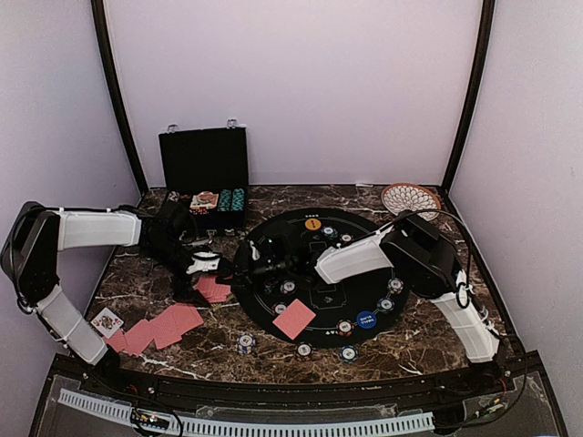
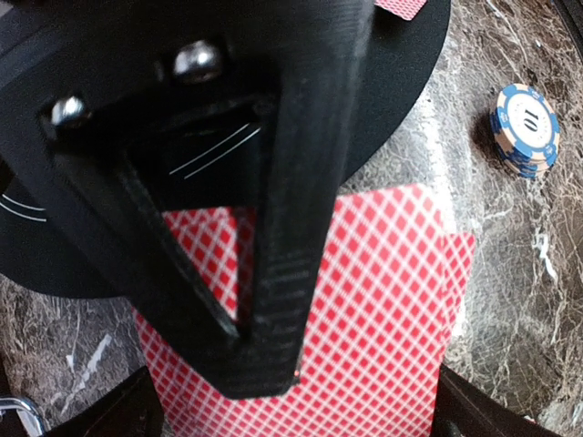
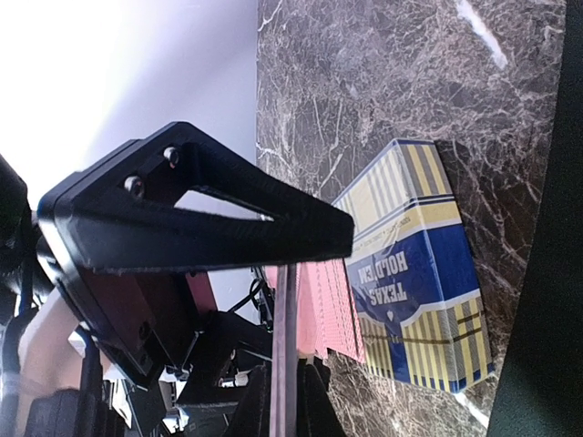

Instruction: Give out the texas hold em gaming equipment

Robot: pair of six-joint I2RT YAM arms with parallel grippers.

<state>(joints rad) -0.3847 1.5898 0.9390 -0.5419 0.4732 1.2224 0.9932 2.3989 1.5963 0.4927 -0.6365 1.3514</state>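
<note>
Beside round black mat [image 1: 323, 314]: left pincer [image 1: 204, 271] wide, empty, over red-backed playing cards [image 2: 383, 309]; pinch one only. Right pincer [image 1: 266, 260] closed.

Right tool finger [image 2: 310, 137] covers middle of red-backed cards [image 2: 383, 309] beneath it; card count unclear. Lone card [image 2: 401, 7], right of finger, cut by top edge. Left tool finger [image 3: 301, 235] hides corner of card box [image 3: 428, 300]; pink cards [image 3: 323, 309] below finger blurred, grip on them unclear.
</note>
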